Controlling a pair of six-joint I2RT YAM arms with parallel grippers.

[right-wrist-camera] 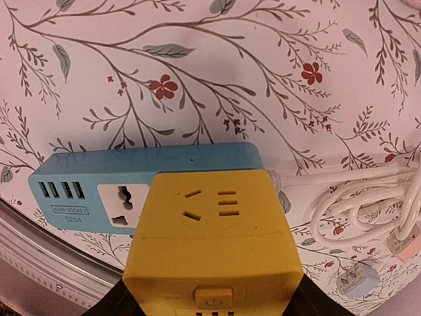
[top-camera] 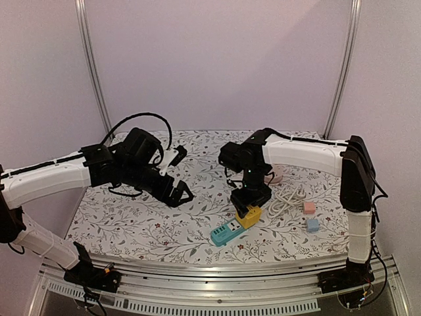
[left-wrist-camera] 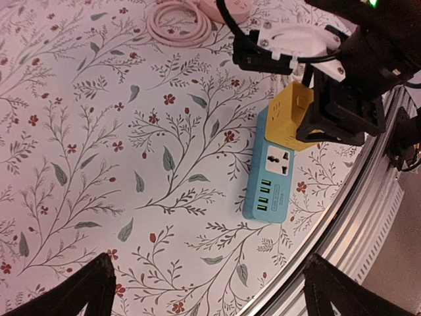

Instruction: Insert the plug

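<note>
Yellow adapter, clamped by the right gripper, stands over the end of the blue power strip farthest from its USB ports; insertion seems in hand, needing prong alignment, then downward pressure; left gripper gapes empty.

From above and behind the arm bases, the top camera takes in the whole floral table. The left wrist camera looks down from well off, the right from close above; all three share the blue power strip and yellow adapter.
</note>
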